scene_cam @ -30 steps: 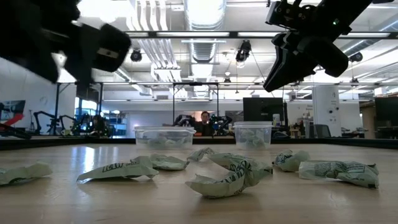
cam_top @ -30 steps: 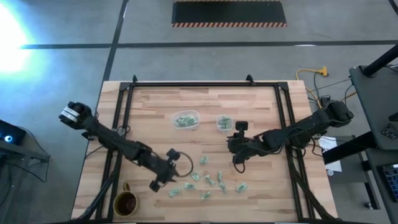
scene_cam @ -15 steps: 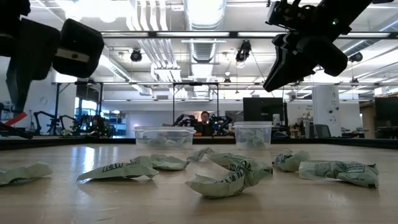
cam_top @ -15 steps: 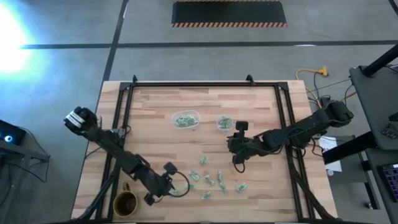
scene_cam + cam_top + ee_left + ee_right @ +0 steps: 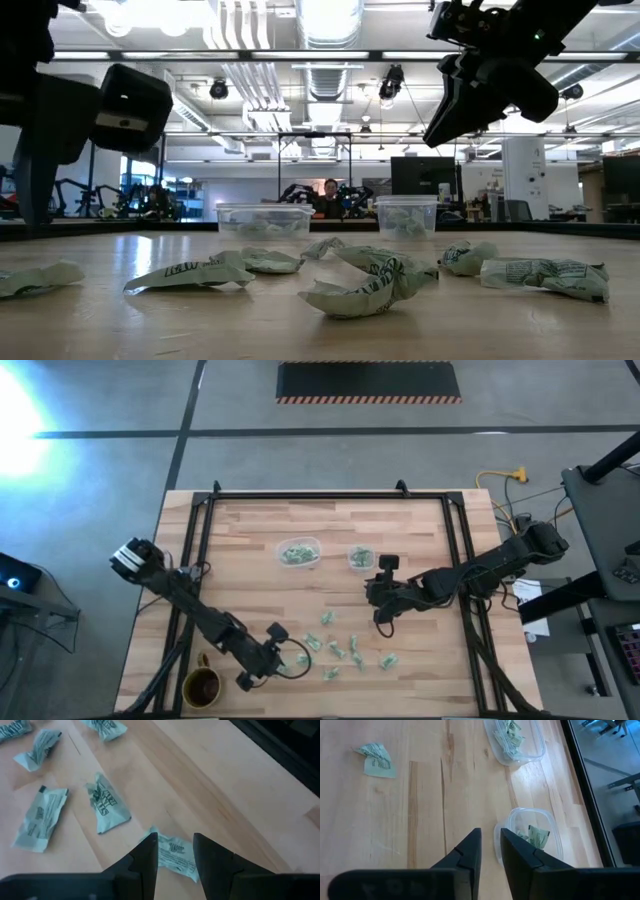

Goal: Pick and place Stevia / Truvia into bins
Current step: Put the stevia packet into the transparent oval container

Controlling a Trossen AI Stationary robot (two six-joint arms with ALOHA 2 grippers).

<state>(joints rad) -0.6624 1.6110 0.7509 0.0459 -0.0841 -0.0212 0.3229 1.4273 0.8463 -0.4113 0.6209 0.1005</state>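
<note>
Near the table's front edge, the left gripper (image 5: 272, 656) sits low over a pale green-and-white paper sweetener packet (image 5: 174, 856), dark fingers (image 5: 148, 854) parted a narrow gap astride it, nothing clamped; brown mug (image 5: 202, 685) just beside, bare light wooden tabletop (image 5: 250, 585) behind. Loose packets (image 5: 345, 648) scatter front-centre. Right gripper (image 5: 381, 610) hovers empty, nearly closed, near the small square clear plastic bin (image 5: 360, 558); wider rounded clear bin (image 5: 298, 553) beside.

Strong white glare at top-left corner of high view, washing out floor there. Desk (image 5: 330, 560) evenly lit, shadows faint. Low view: bright ceiling fixtures (image 5: 330, 20) blown out; arms backlit, near-black silhouettes; nearest packets (image 5: 370, 285) sharp, bg room softer. Wrist views well lit; own fingers slightly blurred at frame bottom.
</note>
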